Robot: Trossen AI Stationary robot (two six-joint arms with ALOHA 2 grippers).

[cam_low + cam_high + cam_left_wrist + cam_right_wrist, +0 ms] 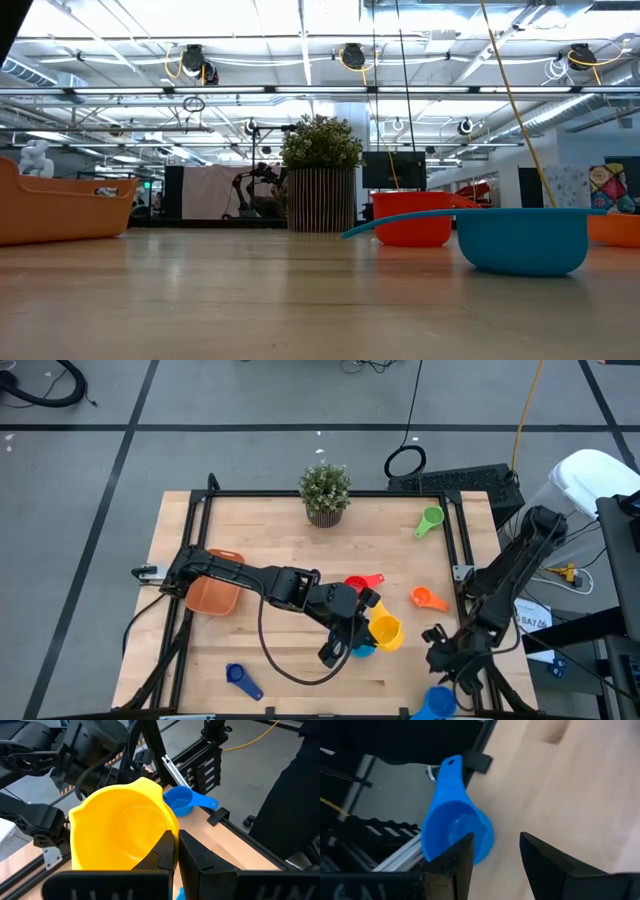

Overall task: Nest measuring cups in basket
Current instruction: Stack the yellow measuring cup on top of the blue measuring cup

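The left end effector (358,622) is pinching the rim of a glossy yellow plastic cup (386,631) with fingers closed, over the pale wooden counter (280,540). The right end effector (447,660) is standing partly open, holding nothing, beside a round blue scoop (454,827) at the counter's edge. The shallow orange basket (213,593) is sitting well apart.
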